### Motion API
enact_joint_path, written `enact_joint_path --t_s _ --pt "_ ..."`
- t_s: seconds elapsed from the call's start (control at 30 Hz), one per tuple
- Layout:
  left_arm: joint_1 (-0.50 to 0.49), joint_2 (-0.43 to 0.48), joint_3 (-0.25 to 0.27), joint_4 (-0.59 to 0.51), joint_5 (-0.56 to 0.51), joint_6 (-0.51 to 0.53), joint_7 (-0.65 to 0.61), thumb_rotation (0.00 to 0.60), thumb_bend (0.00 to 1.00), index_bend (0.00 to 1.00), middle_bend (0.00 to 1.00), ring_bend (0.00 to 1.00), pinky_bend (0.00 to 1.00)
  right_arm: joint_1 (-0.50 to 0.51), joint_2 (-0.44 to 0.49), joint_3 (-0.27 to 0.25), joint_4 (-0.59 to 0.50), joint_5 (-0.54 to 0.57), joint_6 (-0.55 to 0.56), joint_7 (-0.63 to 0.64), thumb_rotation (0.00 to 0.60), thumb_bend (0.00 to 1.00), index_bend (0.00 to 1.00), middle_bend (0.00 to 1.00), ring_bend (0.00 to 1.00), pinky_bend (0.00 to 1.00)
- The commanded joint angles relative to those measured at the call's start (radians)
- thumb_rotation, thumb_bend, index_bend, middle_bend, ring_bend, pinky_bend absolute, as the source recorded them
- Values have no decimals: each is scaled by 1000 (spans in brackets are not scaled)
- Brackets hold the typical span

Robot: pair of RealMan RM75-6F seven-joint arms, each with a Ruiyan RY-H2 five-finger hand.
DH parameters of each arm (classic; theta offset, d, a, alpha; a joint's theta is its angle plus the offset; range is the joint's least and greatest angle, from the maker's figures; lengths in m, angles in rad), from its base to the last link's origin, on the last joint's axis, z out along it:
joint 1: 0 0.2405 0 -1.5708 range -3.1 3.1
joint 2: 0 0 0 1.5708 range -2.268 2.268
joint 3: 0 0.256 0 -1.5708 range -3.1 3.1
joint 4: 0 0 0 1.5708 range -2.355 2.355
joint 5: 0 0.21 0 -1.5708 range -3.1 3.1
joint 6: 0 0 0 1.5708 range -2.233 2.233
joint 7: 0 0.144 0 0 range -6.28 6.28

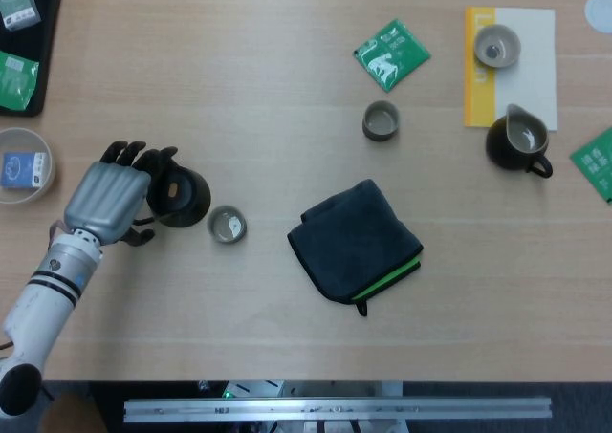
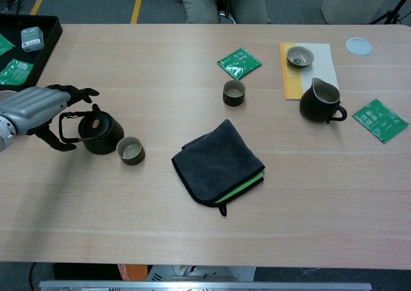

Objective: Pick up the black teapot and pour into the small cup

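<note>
I am at the reaching step; nothing is lifted yet, and I judge the pour to be some way off. My left hand (image 2: 40, 108) sits at the left of the table (image 2: 205, 227), its fingers spread and curled loosely toward the handle of the black teapot (image 2: 101, 133); it holds nothing that I can see, though from the head view the fingertips lie so near the pot's rim that I cannot tell whether they touch. My right hand is out of both views. Next, I think, I must work the fingers through or around the loop handle and close firmly before raising; a loose hold could let the pot swing or tip. The teapot stands upright, squat and dark, with a thin arched handle on its left side and a lid bearing a small brown mark; just beside it, to its right and almost touching, stands the small cup (image 2: 130, 150), upright and, as far as I can see, empty.
</note>
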Motion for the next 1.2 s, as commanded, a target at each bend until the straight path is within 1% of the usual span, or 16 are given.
enact_joint_path --t_s 0.03,0.13,0.27,0.5,0.77,0.93,1.2 --pt "-5 -8 -9 16 -7 -1 5 600 170 0 160 66 83 -1 -1 0 1 1 0 1 600 186 457 421 285 315" --pt "-11 -18 -13 44 -15 0 23 600 170 0 160 66 83 -2 -1 -1 1 1 0 0 600 185 457 421 285 315" --pt "-13 -23 -26 67 -40 -14 5 600 170 0 161 66 83 -4 -1 -1 -1 3 1 -3 600 186 457 421 285 315" --pt "-17 -31 -35 120 -40 -12 8 600 170 0 163 65 83 -3 3 0 -14 1 1 -16 600 185 458 421 285 315" --pt "-44 -48 -71 185 -82 -70 -35 600 170 0 164 65 83 -6 3 -1 -30 1 3 -34 600 185 458 421 285 315" --pt "-70 -73 -83 241 -87 -84 -10 600 169 0 164 65 83 -10 6 -1 -36 4 7 -42 600 185 457 421 285 315" --pt "-113 -107 -110 314 -129 -132 -1 600 169 0 165 65 83 -17 9 0 -44 7 16 -50 600 186 458 421 285 315"
